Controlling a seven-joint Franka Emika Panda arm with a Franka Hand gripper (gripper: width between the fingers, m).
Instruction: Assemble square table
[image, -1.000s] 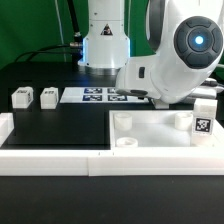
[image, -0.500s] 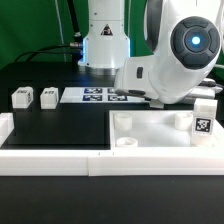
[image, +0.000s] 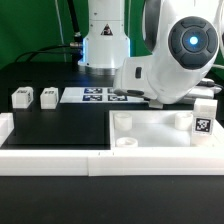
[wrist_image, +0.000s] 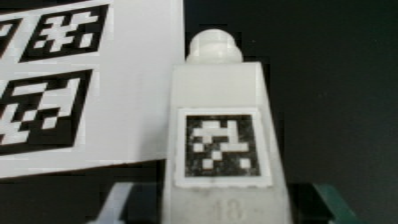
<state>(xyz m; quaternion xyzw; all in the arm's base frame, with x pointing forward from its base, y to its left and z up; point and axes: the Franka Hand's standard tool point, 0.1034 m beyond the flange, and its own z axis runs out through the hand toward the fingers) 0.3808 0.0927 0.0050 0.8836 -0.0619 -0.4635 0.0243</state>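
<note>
table leg (wrist_image: 217, 130) lay flat just beside the marker board (wrist_image: 71, 100), its long axis pointing straight away from the gripper (wrist_image: 228, 208), whose jaws were clamped on its tagged end, peg end farthest

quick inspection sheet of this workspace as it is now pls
surface: black table, edged by a white rail
job's things: top at the exterior view's right; upright leg at its right edge; loose legs at the exterior view's left; fourth leg beside the marker board
clutter: nothing seen
grippers: gripper, jaws hug the fourth leg, seemingly gripping it
cables: thin dark line behind the arm, perhaps a cable
surroundings: green backdrop
</note>
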